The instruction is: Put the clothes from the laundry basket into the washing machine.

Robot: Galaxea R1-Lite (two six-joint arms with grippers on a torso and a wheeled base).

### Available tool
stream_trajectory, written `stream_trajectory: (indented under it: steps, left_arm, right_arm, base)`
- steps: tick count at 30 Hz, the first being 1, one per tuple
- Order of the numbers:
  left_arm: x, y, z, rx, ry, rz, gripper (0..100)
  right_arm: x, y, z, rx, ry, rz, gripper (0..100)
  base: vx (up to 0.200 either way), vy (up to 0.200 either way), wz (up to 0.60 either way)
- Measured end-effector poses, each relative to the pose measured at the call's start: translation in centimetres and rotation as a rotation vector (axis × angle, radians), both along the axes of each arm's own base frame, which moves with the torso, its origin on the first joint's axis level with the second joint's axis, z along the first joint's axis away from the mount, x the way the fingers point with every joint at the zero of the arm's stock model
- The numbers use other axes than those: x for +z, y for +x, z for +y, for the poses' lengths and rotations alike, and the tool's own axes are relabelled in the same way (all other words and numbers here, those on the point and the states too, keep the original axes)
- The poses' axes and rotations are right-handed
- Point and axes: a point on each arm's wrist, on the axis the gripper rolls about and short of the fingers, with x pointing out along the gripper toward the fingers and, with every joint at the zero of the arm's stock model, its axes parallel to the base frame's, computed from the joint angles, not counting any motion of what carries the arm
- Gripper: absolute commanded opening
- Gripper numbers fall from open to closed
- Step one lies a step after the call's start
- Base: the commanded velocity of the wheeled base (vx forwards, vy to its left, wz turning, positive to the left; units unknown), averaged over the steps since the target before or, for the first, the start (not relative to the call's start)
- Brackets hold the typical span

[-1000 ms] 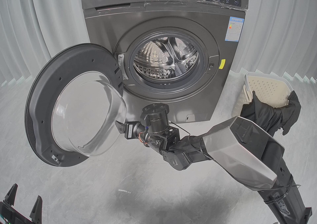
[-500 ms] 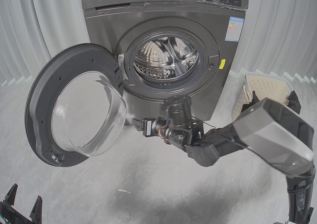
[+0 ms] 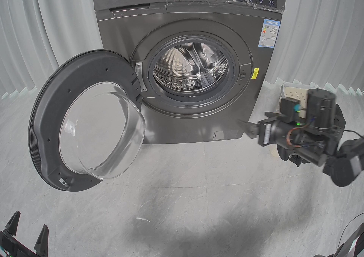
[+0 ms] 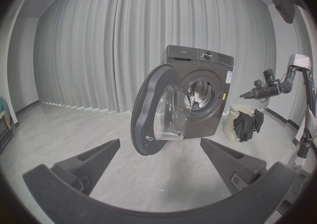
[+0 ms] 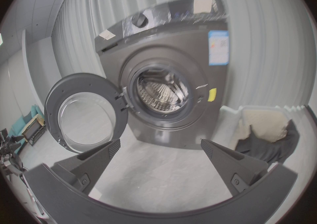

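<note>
Jaws spread on both: right gripper point(image 5: 160, 143) empty, up beside the laundry basket point(image 5: 261, 112) at right of the washing machine point(image 3: 182, 125); left gripper point(image 4: 159, 141) empty, low at near left.

Progress, by my reading: nothing loaded. Its door point(image 3: 76, 117) stands wide to the left, drum point(image 3: 189, 66) bare. The clothes point(image 5: 267, 150) lie in the basket, draped over its rim; grasp, carry and drop all remain.

Materials: fabric dark, limp, creased; basket cream perforated plastic; drum shiny ribbed steel; door round with a domed clear bowl.
</note>
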Motion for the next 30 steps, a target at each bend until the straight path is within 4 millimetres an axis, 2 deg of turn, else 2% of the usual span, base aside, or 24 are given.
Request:
stream_trajectory:
  steps: [6, 10, 16, 20, 26, 30]
  left_arm:
    - [0.0, 0.0, 0.0, 0.000, -0.001, 0.000, 100]
    - [0.0, 0.0, 0.0, 0.000, -0.001, 0.000, 100]
    - [0.0, 0.0, 0.0, 0.000, -0.001, 0.000, 100]
    - [0.0, 0.0, 0.0, 0.000, -0.002, 0.000, 100]
    - [0.0, 0.0, 0.0, 0.000, -0.002, 0.000, 100]
    - [0.0, 0.0, 0.0, 0.000, -0.002, 0.000, 100]
  right_arm:
    - [2.3, -5.5, -6.4, -0.100, -0.027, -0.119, 100]
    - [2.5, -9.5, -9.2, -0.151, -0.037, -0.181, 100]
    - [0.5, -14.8, -11.6, -0.197, -0.059, -0.210, 100]
    - [-2.1, -18.1, -12.7, -0.222, -0.069, -0.172, 100]
    - [-5.0, -21.9, -13.7, -0.251, -0.092, -0.074, 100]
    - [-6.2, -24.2, -14.3, -0.280, -0.085, -0.067, 100]
  base:
    - [0.000, 0.000, 0.00]
    - [0.000, 0.000, 0.00]
    - [0.000, 0.000, 0.00]
    - [0.000, 0.000, 0.00]
    - [0.000, 0.000, 0.00]
    - [0.000, 0.000, 0.00]
